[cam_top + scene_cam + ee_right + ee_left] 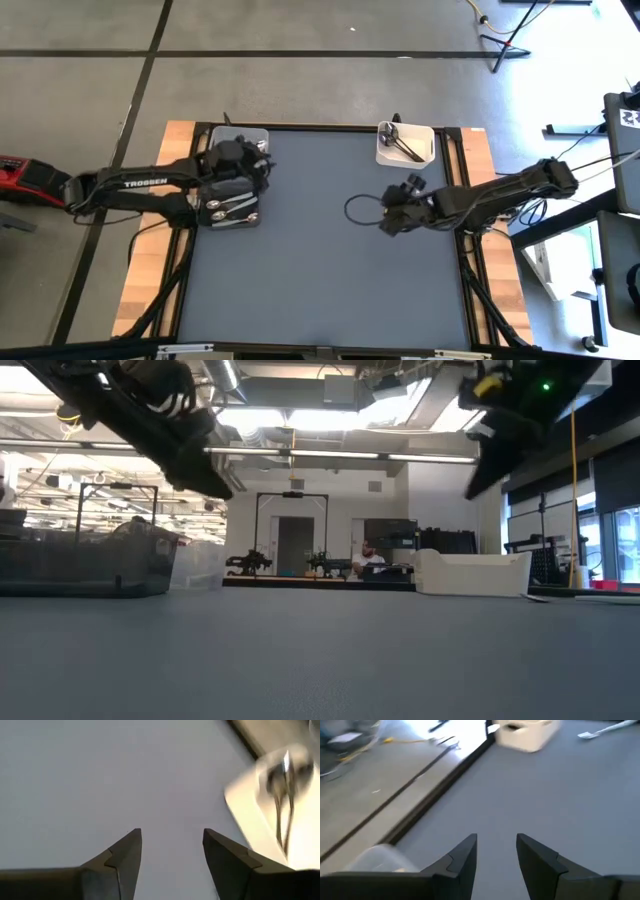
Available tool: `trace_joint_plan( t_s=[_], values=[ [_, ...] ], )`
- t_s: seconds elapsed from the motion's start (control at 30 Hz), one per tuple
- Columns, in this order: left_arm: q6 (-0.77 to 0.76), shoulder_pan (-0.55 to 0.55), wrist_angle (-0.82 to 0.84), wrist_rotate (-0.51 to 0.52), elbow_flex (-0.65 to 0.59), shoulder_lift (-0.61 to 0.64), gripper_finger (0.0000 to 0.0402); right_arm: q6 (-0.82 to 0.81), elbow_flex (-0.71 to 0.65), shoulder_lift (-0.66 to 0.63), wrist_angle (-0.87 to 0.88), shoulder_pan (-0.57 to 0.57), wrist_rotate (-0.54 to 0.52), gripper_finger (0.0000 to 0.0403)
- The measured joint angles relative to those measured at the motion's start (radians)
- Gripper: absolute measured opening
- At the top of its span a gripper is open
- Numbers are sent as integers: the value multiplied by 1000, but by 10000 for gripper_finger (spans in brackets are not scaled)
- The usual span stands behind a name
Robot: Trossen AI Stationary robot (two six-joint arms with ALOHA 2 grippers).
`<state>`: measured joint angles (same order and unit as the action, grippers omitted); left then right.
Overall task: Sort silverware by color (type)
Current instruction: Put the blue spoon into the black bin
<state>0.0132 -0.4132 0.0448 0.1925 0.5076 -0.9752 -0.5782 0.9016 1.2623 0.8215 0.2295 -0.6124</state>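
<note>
We look down on a grey tabletop (320, 260) framed in black, with pale wood edging at both sides. Two dark arms reach in over it from the left and right.

The left arm lies across the left edge, its left gripper (496, 851) above a dark bin (231, 205) just inside the tabletop's left rim. In the left wrist view we see its two dark fingers parted by a narrow gap, with nothing between them. Shiny silver silverware (226, 208) lies in that dark bin.

The right arm comes in from the right edge, and its right gripper (172, 849) hangs over bare tabletop, near a small white bin (405, 143) at the far edge. Its fingers stand moderately open and hold nothing. Dark utensils (400, 142) rest in the white bin; the right wrist view shows them only as a blur.

A clear bin (240, 135) sits at the far left corner, partly hidden under the left arm.
</note>
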Motion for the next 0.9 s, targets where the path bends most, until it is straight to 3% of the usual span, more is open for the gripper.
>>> trace_joint_plan(
  t_s=[0.13, 0.3, 0.57, 0.9],
  values=[
    [-15, 90, -35, -23, 0, 0, 133, -121, 0, -14, 201, -74, 73, 201],
    [-26, 177, -57, -23, 0, -1, 133, -150, 0, 7, 331, -233, 170, 201],
    [-4, 242, -53, -23, 0, 0, 133, 32, -54, 63, 320, -485, 416, 201],
    [-3, 251, -53, -20, 0, 0, 133, 174, -137, 180, 246, -685, 495, 201]
  ],
)
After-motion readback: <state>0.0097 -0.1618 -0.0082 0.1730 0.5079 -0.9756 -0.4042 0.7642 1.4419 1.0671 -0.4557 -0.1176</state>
